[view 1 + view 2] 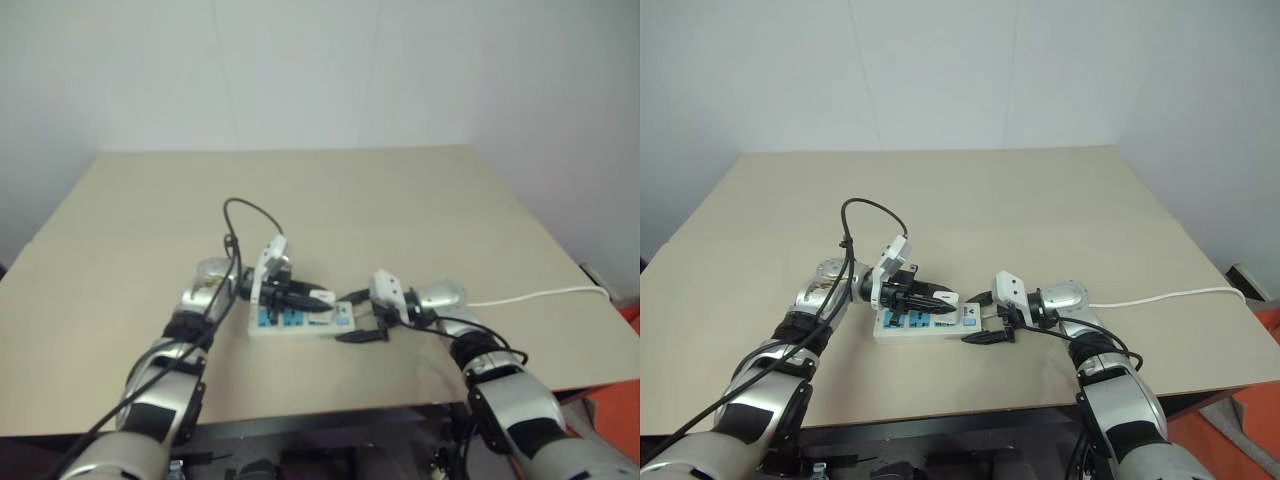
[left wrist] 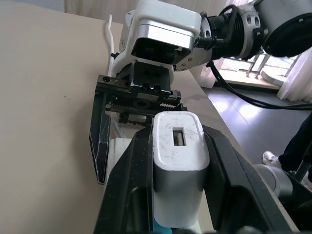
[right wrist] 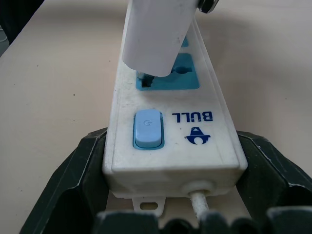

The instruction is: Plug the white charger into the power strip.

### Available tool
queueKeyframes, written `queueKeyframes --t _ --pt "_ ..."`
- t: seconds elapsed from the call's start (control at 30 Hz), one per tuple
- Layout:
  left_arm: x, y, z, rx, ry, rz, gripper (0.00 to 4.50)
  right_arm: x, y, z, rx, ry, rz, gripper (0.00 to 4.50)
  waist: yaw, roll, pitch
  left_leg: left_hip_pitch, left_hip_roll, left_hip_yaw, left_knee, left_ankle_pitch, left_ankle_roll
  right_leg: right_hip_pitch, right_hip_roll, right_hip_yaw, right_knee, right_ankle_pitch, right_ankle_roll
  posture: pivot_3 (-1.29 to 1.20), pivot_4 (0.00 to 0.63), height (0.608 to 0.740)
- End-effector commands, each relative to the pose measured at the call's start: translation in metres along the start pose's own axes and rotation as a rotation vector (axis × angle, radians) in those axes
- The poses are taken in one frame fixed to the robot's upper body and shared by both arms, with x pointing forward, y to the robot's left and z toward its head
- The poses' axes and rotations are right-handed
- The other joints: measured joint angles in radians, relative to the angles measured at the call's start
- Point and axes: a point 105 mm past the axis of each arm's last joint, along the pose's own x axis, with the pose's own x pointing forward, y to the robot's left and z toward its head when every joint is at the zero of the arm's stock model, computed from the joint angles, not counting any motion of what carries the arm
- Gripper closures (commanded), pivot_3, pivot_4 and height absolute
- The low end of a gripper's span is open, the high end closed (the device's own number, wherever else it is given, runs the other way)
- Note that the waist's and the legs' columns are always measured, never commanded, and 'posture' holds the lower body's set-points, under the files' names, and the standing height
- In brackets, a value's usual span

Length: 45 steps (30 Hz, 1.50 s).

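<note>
My left jaws (image 2: 178, 195) are pinched on the small white boxy plastic charger (image 2: 176, 156), one black finger flat against each of its long smooth sides, and I hold it just above the near socket of the strip, its prongs at the blue face but not seated. I judge it light, rigid and a little slick, so a grip across the flat sides, low enough to press straight down, suits it best. Below lies the long flat white plastic power strip with blue socket faces (image 3: 170, 131), hard-shelled, square-edged and light enough to skate on the smooth beige surface (image 1: 1040, 200). A pale blue rocker switch (image 3: 146, 128) sits near its end, where a thin, limp white cord (image 1: 1170, 296) runs off. My right jaws (image 1: 980, 318) stand spread around that end, bracing it.
</note>
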Motion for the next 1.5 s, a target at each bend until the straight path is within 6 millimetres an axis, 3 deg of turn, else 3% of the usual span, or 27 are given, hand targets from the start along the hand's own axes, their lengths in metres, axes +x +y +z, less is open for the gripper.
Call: queueKeyframes --t 0.03,0.93,1.2,1.5 --pt "-0.003 0.004 -0.003 0.016 0.034 0.046 3.49 0.0 0.012 -0.027 0.065 0.102 0.007 1.09 0.0 0.0 -0.001 0.0 0.0 0.0 0.0 0.0 0.0 0.0 0.0 0.0 0.0 0.0 0.0 0.0 0.15 0.74" --pt "-0.01 -0.004 -0.014 0.058 0.071 0.07 3.49 0.004 0.013 -0.028 0.06 0.101 0.008 1.09 -0.005 0.0 -0.003 0.003 0.002 0.0 -0.002 0.0 0.0 0.001 0.0 0.001 -0.001 0.0 0.0 0.0 0.15 0.74" --pt "-0.017 -0.014 -0.035 0.047 0.08 0.096 3.49 0.002 0.015 -0.029 0.059 0.101 0.01 1.09 -0.005 0.0 -0.005 0.003 0.003 0.0 -0.004 0.0 0.0 0.001 0.0 0.001 -0.001 -0.001 -0.001 0.0 0.15 0.74" --pt "-0.019 -0.011 -0.056 0.076 0.187 0.113 3.49 0.002 0.014 -0.028 0.058 0.102 0.008 1.09 -0.003 -0.001 -0.012 0.006 0.003 0.001 -0.009 0.0 0.0 0.001 0.0 0.001 -0.003 -0.002 -0.002 0.0 0.15 0.74"
